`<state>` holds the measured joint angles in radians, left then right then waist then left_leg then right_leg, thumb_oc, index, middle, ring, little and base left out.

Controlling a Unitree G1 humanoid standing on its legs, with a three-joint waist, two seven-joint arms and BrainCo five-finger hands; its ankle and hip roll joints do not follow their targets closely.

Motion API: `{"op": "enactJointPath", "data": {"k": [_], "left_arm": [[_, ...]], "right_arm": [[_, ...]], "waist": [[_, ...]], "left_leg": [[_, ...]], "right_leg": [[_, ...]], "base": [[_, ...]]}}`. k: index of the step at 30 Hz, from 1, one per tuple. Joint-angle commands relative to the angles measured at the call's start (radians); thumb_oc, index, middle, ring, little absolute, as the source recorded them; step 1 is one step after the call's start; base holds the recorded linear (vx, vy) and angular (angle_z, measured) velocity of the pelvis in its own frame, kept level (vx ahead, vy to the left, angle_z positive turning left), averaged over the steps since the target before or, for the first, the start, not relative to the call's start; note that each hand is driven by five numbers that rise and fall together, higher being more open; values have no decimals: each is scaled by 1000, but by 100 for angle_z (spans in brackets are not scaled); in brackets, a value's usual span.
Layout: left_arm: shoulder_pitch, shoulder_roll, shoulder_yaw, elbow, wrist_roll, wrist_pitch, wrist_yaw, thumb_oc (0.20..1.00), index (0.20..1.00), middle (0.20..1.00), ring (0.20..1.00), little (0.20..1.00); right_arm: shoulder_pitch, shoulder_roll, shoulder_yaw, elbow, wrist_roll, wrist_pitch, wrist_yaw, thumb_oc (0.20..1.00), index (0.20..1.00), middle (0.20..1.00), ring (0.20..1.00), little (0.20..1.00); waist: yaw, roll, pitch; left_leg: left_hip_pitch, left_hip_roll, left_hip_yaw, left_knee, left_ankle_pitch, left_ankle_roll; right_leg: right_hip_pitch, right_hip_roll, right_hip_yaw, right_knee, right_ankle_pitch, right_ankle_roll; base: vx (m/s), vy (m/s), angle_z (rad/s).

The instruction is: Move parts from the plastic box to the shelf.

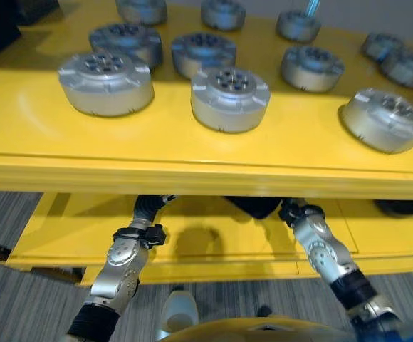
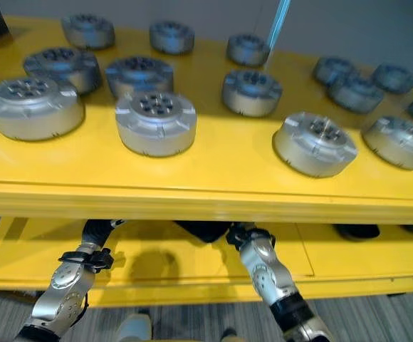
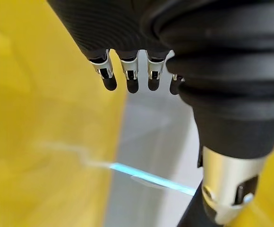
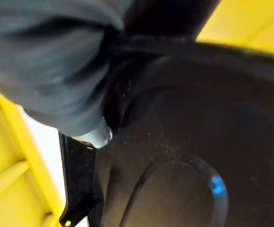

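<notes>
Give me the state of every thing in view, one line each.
Upper shelf: loaded with round metal parts.
Metal parts: lying flat, no hand on them.
Lower shelf: both arms reach in over it.
Left hand: fingers straight, holding nothing.
Right hand: under the upper shelf, close to a dark object.

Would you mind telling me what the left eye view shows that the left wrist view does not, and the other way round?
The left eye view alone shows the round silver parts lying on the upper yellow shelf, with both forearms reaching in beneath it. The left wrist view alone shows the left hand close up, its dark-tipped fingers hanging fairly straight and holding nothing, with a pale blue streak beyond. Both show yellow shelving.
</notes>
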<state>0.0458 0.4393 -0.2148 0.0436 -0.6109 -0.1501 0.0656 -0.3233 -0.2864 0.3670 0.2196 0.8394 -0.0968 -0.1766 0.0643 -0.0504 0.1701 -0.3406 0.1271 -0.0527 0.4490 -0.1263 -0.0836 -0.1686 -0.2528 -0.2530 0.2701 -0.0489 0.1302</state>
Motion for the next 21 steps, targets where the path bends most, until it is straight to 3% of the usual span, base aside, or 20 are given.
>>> {"op": "enactJointPath", "data": {"k": [1, 10, 21], "left_arm": [[-11, 21, 15, -109, -32, -57, 34, 1000, 1000, 1000, 1000, 1000], [-33, 18, 9, -151, -29, -58, 76, 1000, 1000, 1000, 1000, 1000], [-45, 34, -26, -192, -45, -69, 104, 1000, 1000, 1000, 1000, 1000]], "right_arm": [[-104, 17, -41, -84, 3, -97, -42, 200, 200, 200, 200, 200], [-260, 34, -51, -40, -24, -128, -125, 200, 200, 200, 200, 200], [-522, -11, -128, 154, -75, -165, -252, 200, 200, 200, 200, 200]], "waist": [[17, 36, 72], [12, 59, 107], [1, 69, 115]], "left_leg": [[-20, 21, 10, -11, 31, -25], [-259, 20, -22, 257, -75, -17], [-465, 6, -37, 459, -171, -5]], "right_leg": [[-56, -52, 30, 208, -115, 4], [-325, -75, 89, 515, -255, -31], [-541, -69, 139, 705, -356, -48]], "base": [[-181, 26, 8], [-119, -14, -2], [-51, -10, -6]]}}
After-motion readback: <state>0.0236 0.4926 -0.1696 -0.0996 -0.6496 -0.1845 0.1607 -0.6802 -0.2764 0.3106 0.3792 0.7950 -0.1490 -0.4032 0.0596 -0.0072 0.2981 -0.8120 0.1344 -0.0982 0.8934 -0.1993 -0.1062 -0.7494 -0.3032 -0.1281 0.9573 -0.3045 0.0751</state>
